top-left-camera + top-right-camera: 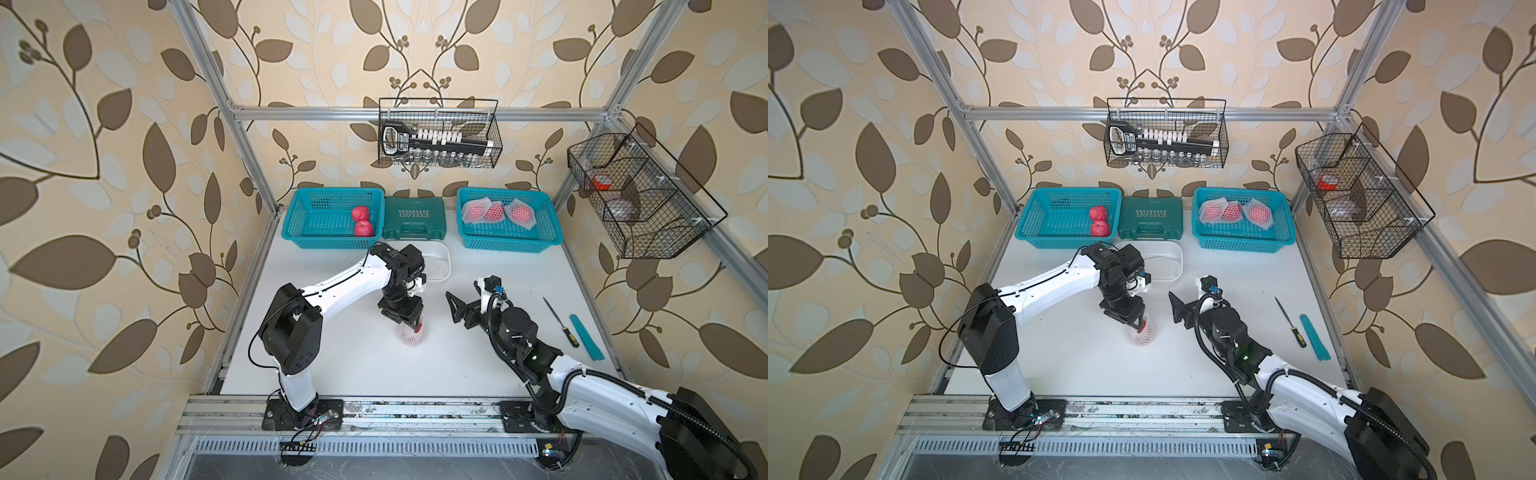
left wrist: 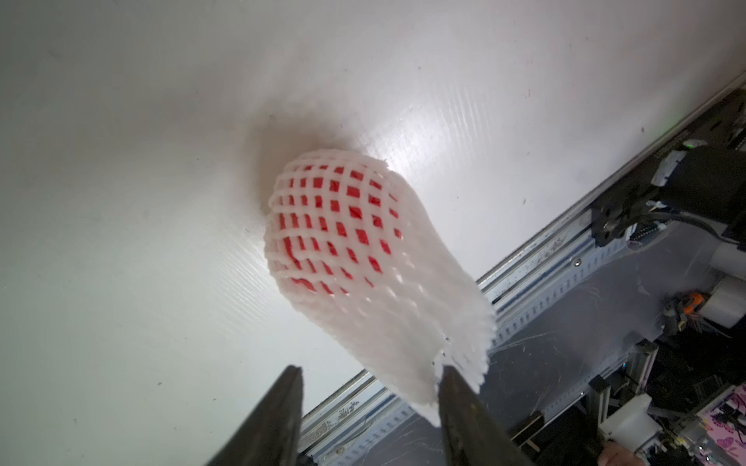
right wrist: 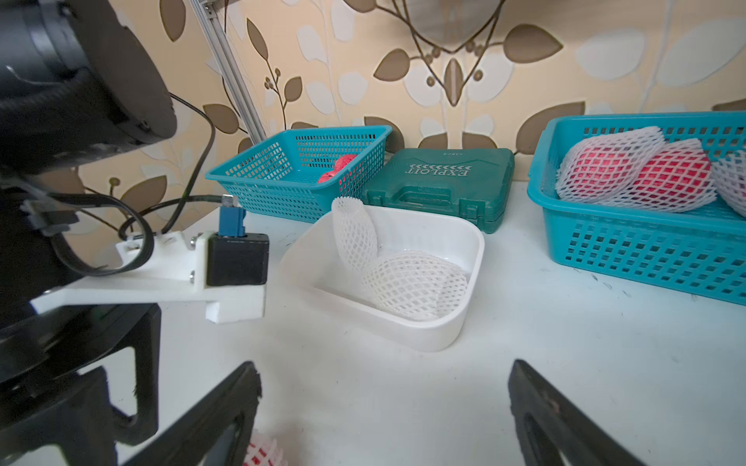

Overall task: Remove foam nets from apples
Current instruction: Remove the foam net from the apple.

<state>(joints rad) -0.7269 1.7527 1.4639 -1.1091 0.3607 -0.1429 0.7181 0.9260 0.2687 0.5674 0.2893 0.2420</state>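
1. The round red apple inside its white foam mesh net [image 1: 409, 337] sits on the white tabletop [image 1: 353, 365], just below the centre of both top views. In the left wrist view the fruit fills the closed end of the sleeve [image 2: 335, 230], and the empty open end trails loose toward the camera.
2. The left gripper [image 2: 371, 375] hangs directly over it with its jaws parted. The sleeve's loose rim brushes one finger [image 2: 468, 423], but nothing is pinched between them, so it has let go.
3. The right gripper [image 1: 452, 308] is to the right of the apple and apart from it. It is spread wide and empty, with only bare table between its fingers in the right wrist view.
4. Further out, above centre, a white rectangular plastic tub [image 3: 436, 335] holds two empty nets [image 3: 411, 282].
5. At upper left a teal plastic basket [image 1: 328, 241] holds two bare red apples [image 1: 361, 220]. At upper right a second teal basket [image 1: 511, 243] holds three netted apples [image 1: 494, 212].
6. By that count this looks like the third of six apples, and its net is not yet off.
7. The next move probably calls for a fresh pinch on the loose sleeve end. The other gripper would steady the fruit, since the apple may roll and the soft foam may slip.
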